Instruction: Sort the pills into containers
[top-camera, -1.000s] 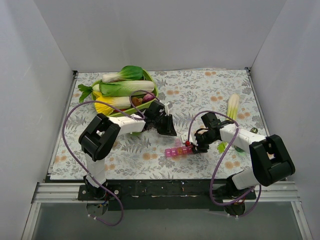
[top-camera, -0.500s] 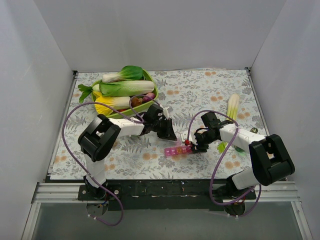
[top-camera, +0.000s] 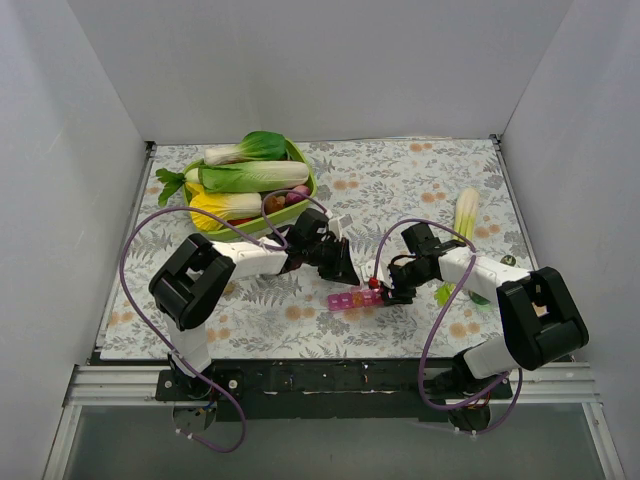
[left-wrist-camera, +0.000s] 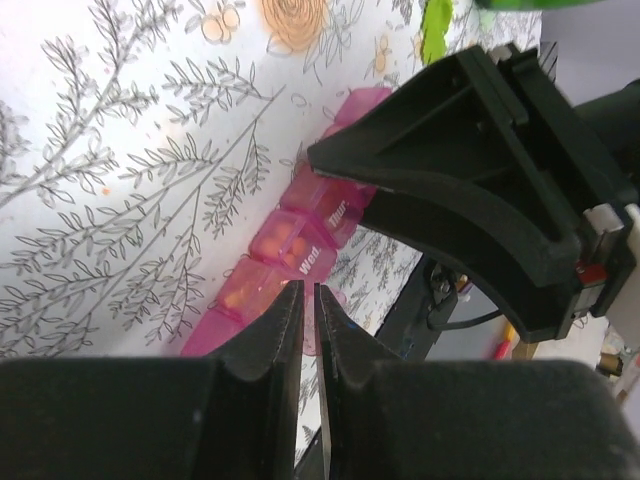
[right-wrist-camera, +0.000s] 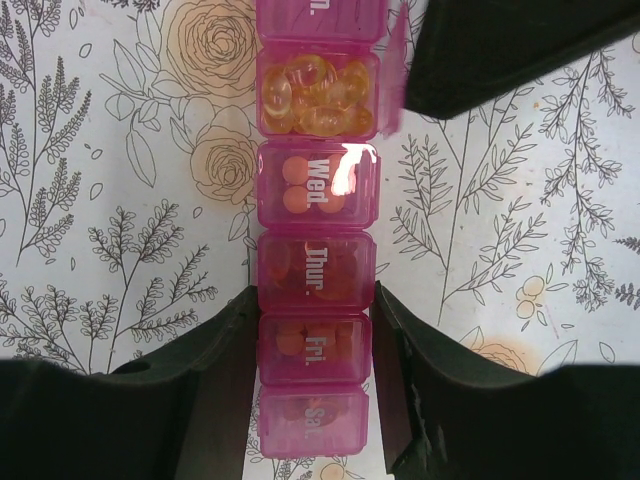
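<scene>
astride the pill-box strip (right-wrist-camera: 315, 230) near fri., right gripper (right-wrist-camera: 313, 302) clamps it crosswise. left gripper (left-wrist-camera: 308, 290), nearly closed, sits nearer the open lid (right-wrist-camera: 396, 70).

Lab test booth: plain white panels (top-camera: 350, 60) enclose a floral-clothed desk (top-camera: 400, 180); left arm (top-camera: 215, 265) and right arm (top-camera: 500, 280) bolted to a metal rail (top-camera: 330, 380).

Translucent pink pill-box strip (right-wrist-camera: 315, 265) with white day lettering, orange-amber pills (right-wrist-camera: 315, 95) inside. White tablecloth (top-camera: 400, 190) printed with grey ferns and orange roses.
</scene>
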